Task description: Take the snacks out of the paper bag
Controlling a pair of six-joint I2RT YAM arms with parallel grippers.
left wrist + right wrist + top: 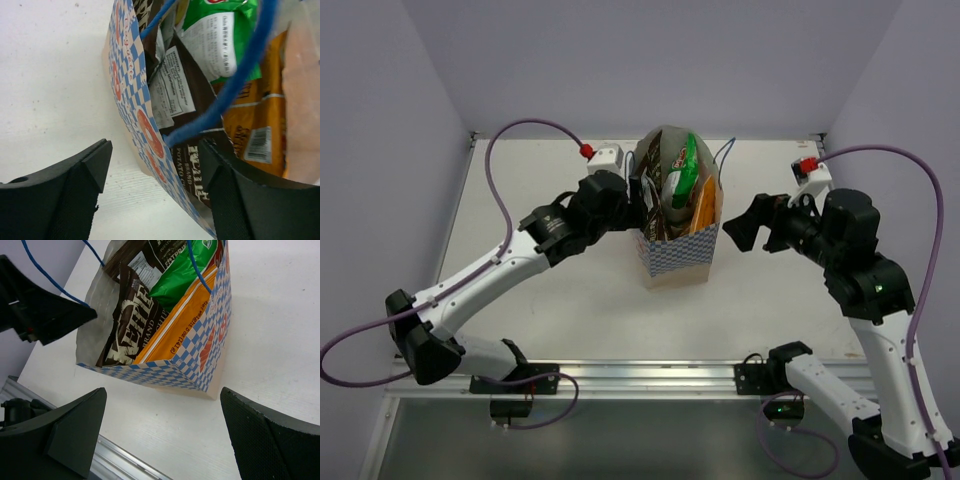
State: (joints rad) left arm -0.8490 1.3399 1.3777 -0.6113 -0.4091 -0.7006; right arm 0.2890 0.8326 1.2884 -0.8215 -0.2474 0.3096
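Note:
The paper bag (677, 255) stands upright at mid-table with its mouth open. In it stand the green-and-white packet (686, 168), the orange packet (704, 212) and a dark brown packet (654, 208). My left gripper (636, 203) is open at the bag's left rim. In the left wrist view (155, 170) its jaws straddle the checked bag wall (131, 95), with one finger (240, 195) inside by a brown packet (187, 100) and a blue cord handle (227, 97). My right gripper (744, 230) is open and empty, right of the bag, apart from it (162, 405). The right wrist view shows the bag (202, 347), a brown packet (129, 325), the green packet (182, 277) and the orange packet (175, 335).
Two white boxes with red connectors sit on the arms' wrists, one left (604, 154) and one right (811, 171). A metal rail (650, 374) runs along the near table edge. Purple cables loop over both arms. Walls close the left, back and right.

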